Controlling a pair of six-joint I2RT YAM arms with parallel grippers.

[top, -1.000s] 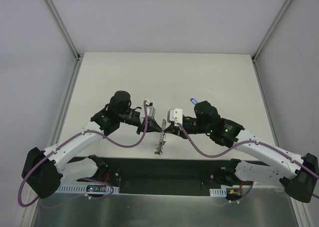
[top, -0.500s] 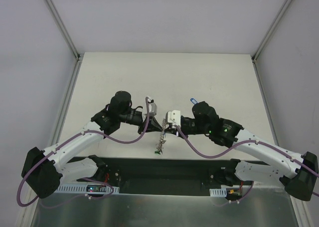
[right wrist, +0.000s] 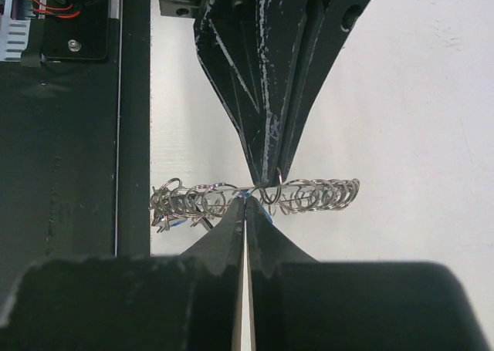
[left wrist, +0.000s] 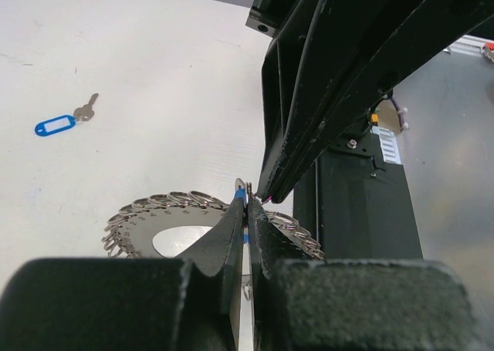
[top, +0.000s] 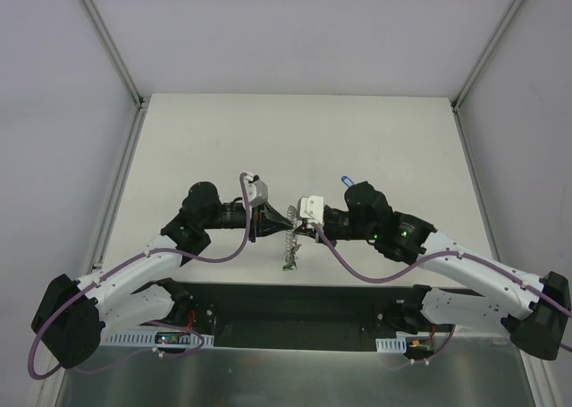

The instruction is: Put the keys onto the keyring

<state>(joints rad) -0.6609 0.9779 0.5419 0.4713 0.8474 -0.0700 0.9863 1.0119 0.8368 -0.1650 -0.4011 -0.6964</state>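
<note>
The keyring [right wrist: 312, 194] is hanging over the table [top: 223, 139] near its front centre. The left gripper [left wrist: 245, 206] and right gripper [right wrist: 245, 203] are pinching it from opposite sides, fingers pressed together. Some keys [right wrist: 171, 210] seem to be dangling from it already, while a blue-tagged key [left wrist: 65, 120] is lying well apart, unthreaded.

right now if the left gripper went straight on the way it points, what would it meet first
The right gripper, most likely: it sits tip to tip with the left gripper at the keyring, barely apart, though depth is unclear.
</note>
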